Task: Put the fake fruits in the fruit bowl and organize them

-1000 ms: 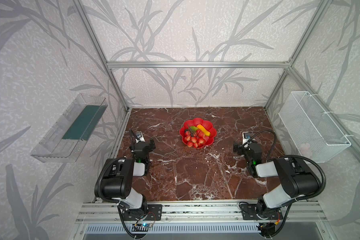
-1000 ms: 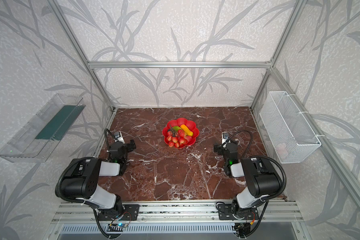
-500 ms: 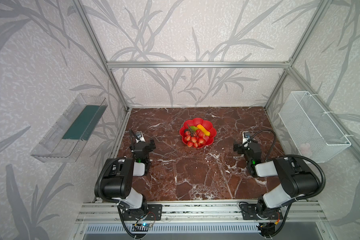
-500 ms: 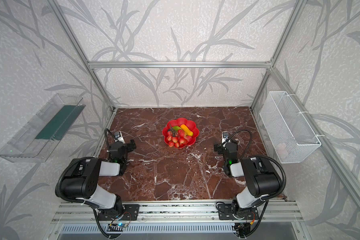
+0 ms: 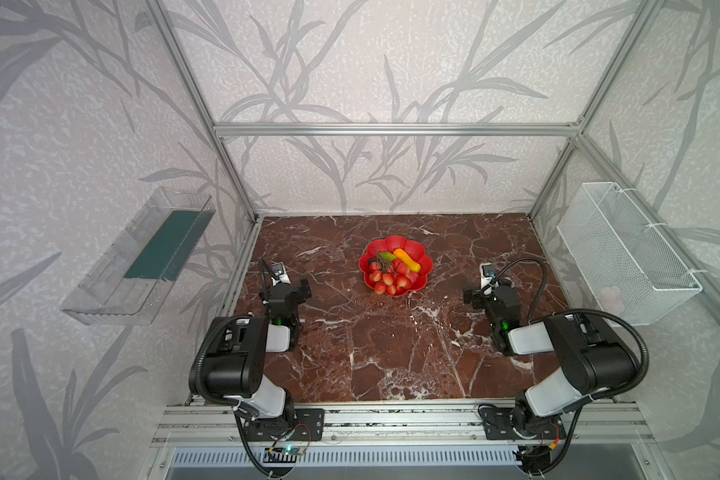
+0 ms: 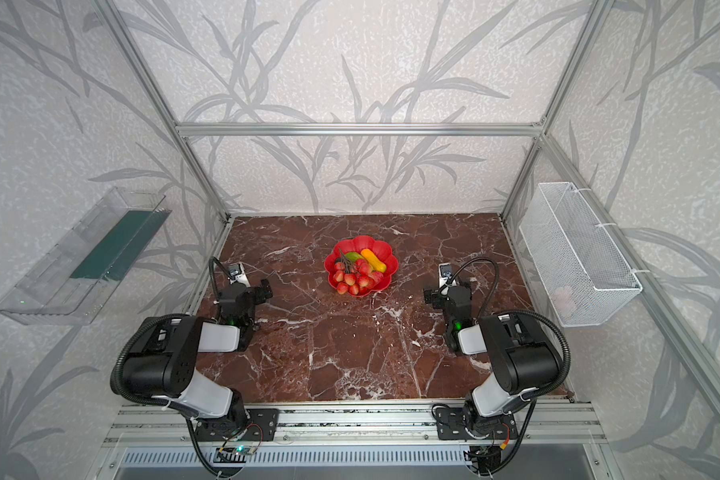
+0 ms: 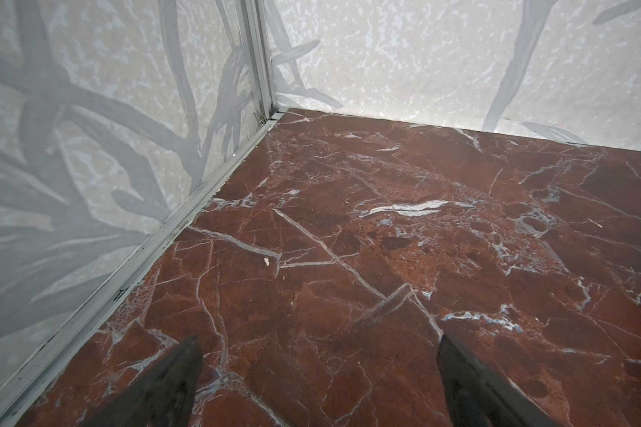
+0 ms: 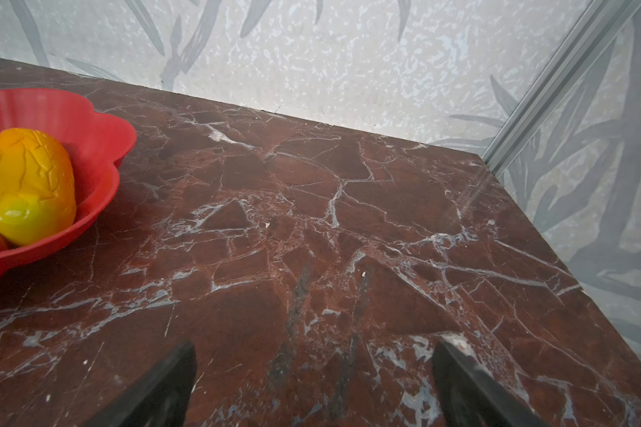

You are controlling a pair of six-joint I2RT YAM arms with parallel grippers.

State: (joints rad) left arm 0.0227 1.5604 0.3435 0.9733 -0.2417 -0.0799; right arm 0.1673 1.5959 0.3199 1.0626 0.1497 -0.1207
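Clear tray (image 5: 138, 266): transparent plastic, long and boxy, dark green strip inside, mounted on the left wall.
Left jaws: spread wide, nothing between them, over bare counter (image 5: 391, 353) near its left edge; fruit bowl well apart, off to the right.
Counter: polished red-brown marble with white veins.
Fruit bowl (image 5: 396, 241): glossy red, shallow, scalloped petal rim; on the counter between both sets of jaws, toward the back, touched by neither.
Fake fruits: inside the bowl; green-yellow oblong (image 5: 385, 257) just beside yellow-orange oblong (image 5: 407, 259), the latter's plastic skin wrinkled in the right wrist view; bunch of red berries (image 5: 389, 279) in front, on dark stems.
Right jaws: spread wide, empty, over bare counter; bowl apart, to the left.
Wire basket (image 5: 624, 253): white mesh, rectangular, hung on the right wall.
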